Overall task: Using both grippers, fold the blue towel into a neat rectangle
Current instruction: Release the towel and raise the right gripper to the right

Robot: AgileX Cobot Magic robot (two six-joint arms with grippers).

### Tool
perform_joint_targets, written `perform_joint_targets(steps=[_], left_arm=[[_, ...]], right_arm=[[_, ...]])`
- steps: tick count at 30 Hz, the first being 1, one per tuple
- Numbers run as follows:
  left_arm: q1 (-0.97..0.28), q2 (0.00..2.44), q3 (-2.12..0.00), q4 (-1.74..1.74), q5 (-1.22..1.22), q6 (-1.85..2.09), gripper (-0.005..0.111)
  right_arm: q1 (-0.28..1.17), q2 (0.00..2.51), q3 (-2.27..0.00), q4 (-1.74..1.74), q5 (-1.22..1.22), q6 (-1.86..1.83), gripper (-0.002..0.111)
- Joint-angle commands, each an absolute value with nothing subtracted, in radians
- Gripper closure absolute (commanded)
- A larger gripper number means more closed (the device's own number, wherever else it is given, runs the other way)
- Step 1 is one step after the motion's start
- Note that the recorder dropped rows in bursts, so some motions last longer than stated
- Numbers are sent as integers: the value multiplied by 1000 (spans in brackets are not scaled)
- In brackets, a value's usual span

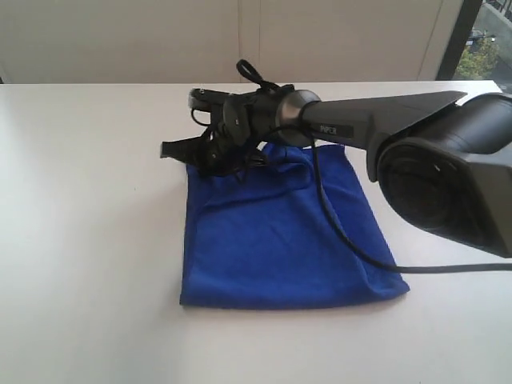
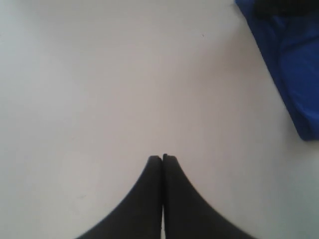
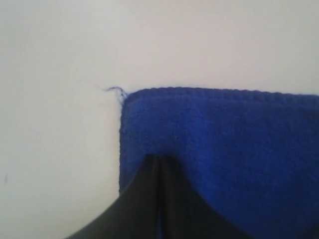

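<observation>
A plain indoor room of an office or laboratory kind is suggested. A wide, bare white table (image 1: 80,240) is seen, with a black robot arm (image 1: 376,120) reaching over it. Beyond the table's far edge, a pale panelled wall (image 1: 120,40) is shown. Past the far right corner, a dark-framed window (image 1: 490,32) is visible, through which green trees (image 1: 485,58) can be made out.

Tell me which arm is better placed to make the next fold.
Right. The right fingers are shut on the towel near its corner; the left fingers are shut over bare table, beside the towel.
</observation>
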State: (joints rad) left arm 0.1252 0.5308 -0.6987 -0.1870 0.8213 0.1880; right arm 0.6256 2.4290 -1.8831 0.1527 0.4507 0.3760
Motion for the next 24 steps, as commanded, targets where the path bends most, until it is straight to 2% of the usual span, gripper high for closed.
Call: perform_joint_targets(steps=[1,12,18,24], left_arm=[[128,524,-694,-193,831,179,107],[128,524,-694,-193,831,179,107],[128,524,-694,-193,831,179,107],[128,524,-694,-193,831,179,107]], right_arm=[[575,2451,-1877,114,464,409,108],[568,2339,-1877,190,424,407,108],[539,2212,-1870,177,589,322,108],[504,2095,-1748,130,667,289,108]])
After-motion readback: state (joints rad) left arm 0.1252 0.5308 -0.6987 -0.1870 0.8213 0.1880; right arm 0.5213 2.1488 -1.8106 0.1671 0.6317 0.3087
